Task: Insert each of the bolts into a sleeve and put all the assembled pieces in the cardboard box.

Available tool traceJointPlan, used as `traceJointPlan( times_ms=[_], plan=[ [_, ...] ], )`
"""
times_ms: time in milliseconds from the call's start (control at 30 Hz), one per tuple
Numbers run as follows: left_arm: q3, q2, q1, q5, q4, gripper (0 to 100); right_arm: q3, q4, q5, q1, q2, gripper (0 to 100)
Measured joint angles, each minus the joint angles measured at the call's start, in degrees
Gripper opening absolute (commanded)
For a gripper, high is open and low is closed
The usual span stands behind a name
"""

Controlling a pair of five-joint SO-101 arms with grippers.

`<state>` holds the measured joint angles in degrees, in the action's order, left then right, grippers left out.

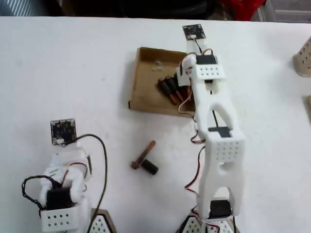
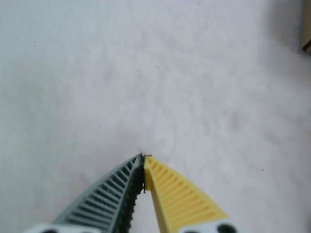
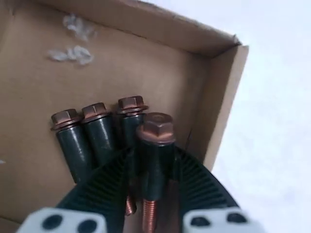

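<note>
1. The right gripper (image 3: 153,162) was clenched on an assembled piece (image 3: 155,145), a copper bolt seated in a dark sleeve. The jaws pressed the sleeve from both sides. The hexagonal head stood clear of the fingertips and the threaded end showed between the fingers.
2. The held piece hung over the inside of the cardboard box (image 3: 219,104), near one corner and close to a side wall.
3. Three assembled pieces (image 3: 95,138) lay side by side on the box floor, just beside the held one, with their heads pointing the same way.
4. A few white scraps (image 3: 73,41) lay on the box floor, apart from the pieces.
5. In the high view, the right arm reached out across the table (image 1: 73,63) to the box edge nearest it.
6. A loose bolt (image 1: 144,155) lay on the table between the two arms, outside the box. A loose sleeve (image 1: 149,168) lay just beside its head end.
7. The left gripper (image 2: 143,162) was clenched on nothing. Its grey and yellow fingertips met over bare table, and its arm was folded near its base.
</note>
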<state>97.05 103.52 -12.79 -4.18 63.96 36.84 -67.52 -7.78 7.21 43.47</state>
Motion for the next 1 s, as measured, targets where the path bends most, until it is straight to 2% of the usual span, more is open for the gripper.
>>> traceJointPlan(
  times_ms=[100,333,667,833,1000],
  plan=[
    [0.0,0.0,0.0,0.0,0.0,2,9.3,-6.2,0.0,0.2,5.5,15.7],
    [0.0,0.0,0.0,0.0,0.0,2,27.3,-15.8,0.0,0.4,14.2,15.9],
    [0.0,0.0,0.0,3.9,0.0,2,49.0,-31.0,0.0,-0.4,15.7,15.9],
    [0.0,0.0,0.0,4.1,0.0,2,50.7,-31.1,0.0,-0.3,15.6,15.9],
    [0.0,0.0,0.0,4.1,0.0,2,42.1,-31.3,0.0,0.0,11.6,15.9]
  ],
)
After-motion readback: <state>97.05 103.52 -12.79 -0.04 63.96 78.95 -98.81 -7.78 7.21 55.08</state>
